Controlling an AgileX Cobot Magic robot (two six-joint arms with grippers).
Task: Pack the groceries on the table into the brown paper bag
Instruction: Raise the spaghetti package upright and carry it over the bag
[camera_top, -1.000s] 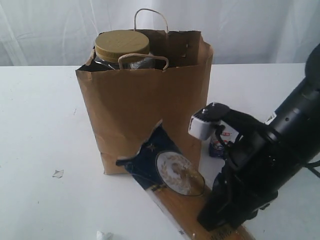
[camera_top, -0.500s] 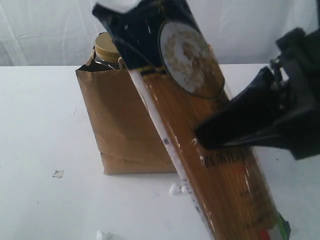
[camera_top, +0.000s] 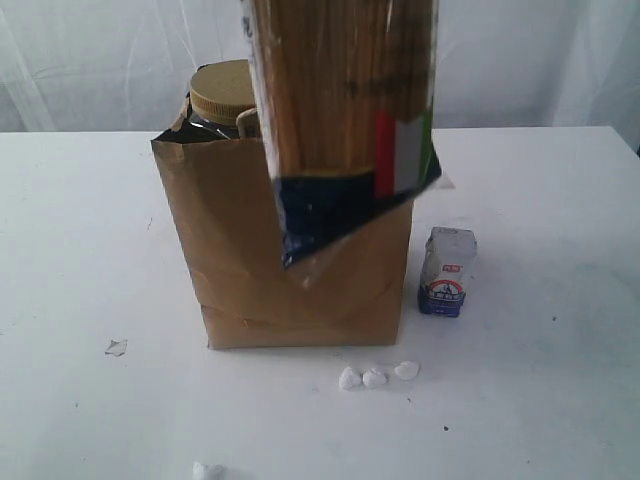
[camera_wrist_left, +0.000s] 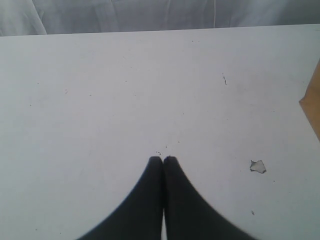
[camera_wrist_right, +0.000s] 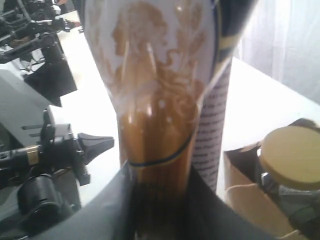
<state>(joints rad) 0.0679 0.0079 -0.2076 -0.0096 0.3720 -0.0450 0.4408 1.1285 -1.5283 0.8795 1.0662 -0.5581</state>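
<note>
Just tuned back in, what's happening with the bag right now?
The right gripper holds the long spaghetti pack lifted upright near the brown paper bag, not yet inside. The olive-lidded jar already sits in the bag. The small blue-white carton stands on the table beside it. The left gripper is shut, empty, over the table.

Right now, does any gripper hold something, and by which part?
The right gripper holds the spaghetti pack across its pasta-filled body; the left gripper is shut, empty.

Spaghetti pack upright, seemingly above brown paper bag holding olive-lidded jar.
</note>
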